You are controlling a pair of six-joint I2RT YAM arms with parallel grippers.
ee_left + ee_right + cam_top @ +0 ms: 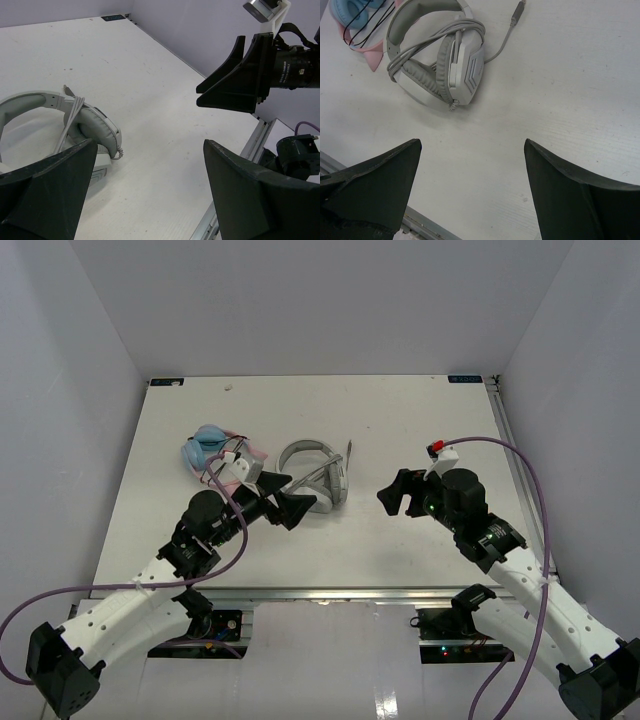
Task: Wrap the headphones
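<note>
The white-and-grey headphones [318,477] lie on the table near the middle, ear cups folded together. Their grey cable [436,42] is looped over the headband and cups, and the plug end [518,12] sticks out just beside their right side, toward the back of the table. My left gripper [287,502] is open and empty just left of and in front of the headphones, which also show in the left wrist view [75,127]. My right gripper [397,494] is open and empty to the right of the headphones, a short gap away. The right wrist view shows the headphones [440,60] ahead of its open fingers.
A blue-and-pink bundle with thin dark loops [212,453] lies left of the headphones, also in the right wrist view [357,25]. The table's metal front rail [330,592] runs along the near edge. Grey walls enclose the table on three sides.
</note>
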